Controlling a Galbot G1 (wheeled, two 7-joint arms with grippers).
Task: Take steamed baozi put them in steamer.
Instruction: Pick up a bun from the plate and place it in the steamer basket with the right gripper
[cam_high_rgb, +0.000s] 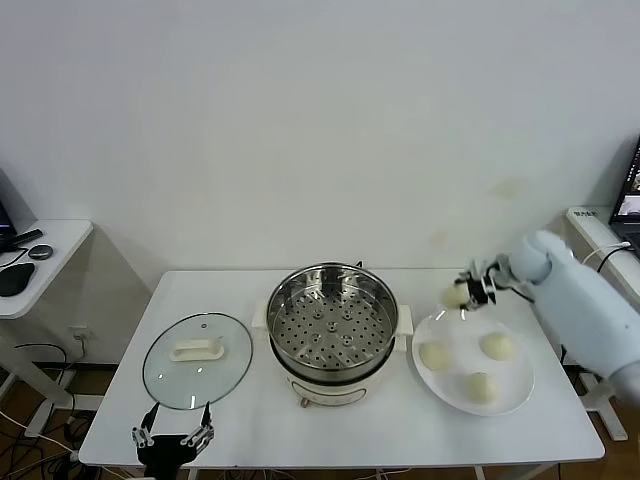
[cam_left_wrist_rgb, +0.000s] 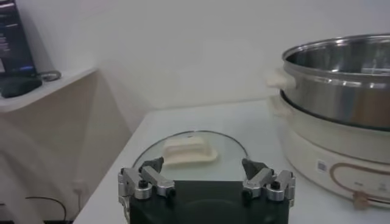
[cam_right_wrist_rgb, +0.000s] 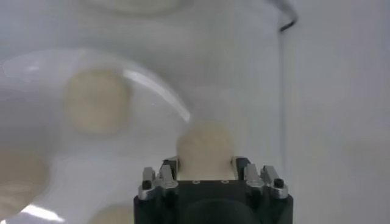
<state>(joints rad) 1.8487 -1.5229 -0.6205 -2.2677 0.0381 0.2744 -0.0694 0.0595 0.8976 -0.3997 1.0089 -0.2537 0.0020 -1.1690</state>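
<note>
My right gripper (cam_high_rgb: 462, 293) is shut on one cream baozi (cam_high_rgb: 453, 295), held in the air above the far left rim of the white plate (cam_high_rgb: 515, 392). In the right wrist view that baozi (cam_right_wrist_rgb: 205, 149) sits between the fingers. Three more baozi (cam_high_rgb: 433, 355) (cam_high_rgb: 496, 346) (cam_high_rgb: 481, 387) lie on the plate. The steel steamer (cam_high_rgb: 331, 328) with its perforated tray stands at the table's middle, left of the held baozi; no baozi shows in it. My left gripper (cam_high_rgb: 173, 438) is open and parked at the table's front left edge.
The round glass lid (cam_high_rgb: 197, 360) with a white handle lies flat left of the steamer, just beyond my left gripper; it also shows in the left wrist view (cam_left_wrist_rgb: 189, 152). A side desk (cam_high_rgb: 45, 255) stands far left.
</note>
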